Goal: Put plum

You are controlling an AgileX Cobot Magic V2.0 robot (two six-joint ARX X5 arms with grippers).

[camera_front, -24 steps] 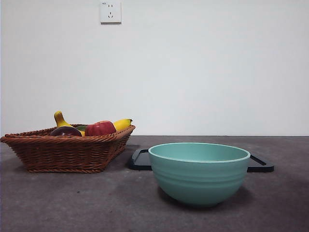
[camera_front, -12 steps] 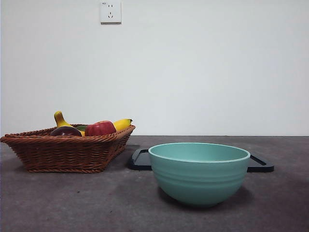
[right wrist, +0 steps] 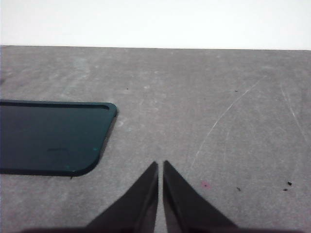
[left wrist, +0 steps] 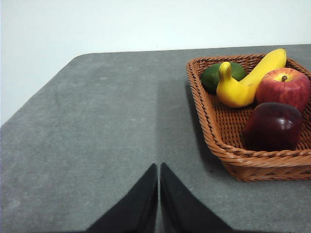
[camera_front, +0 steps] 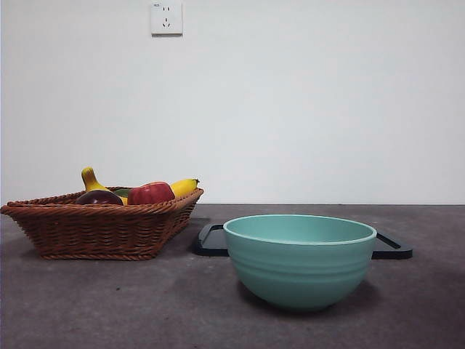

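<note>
Plum (left wrist: 273,126) near basket (left wrist: 228,155) rim, seemingly.

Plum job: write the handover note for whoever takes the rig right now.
Left claw: shut, holding nothing, over bare table beside the wicker basket.
Right claw: shut, holding nothing, over the table near the dark tray.
Plum: in the basket, next to the red apple, the banana and a green fruit.
Teal bowl: in front of the tray.
Done: nothing.
Left: grasp the plum, lift it and place it.
</note>
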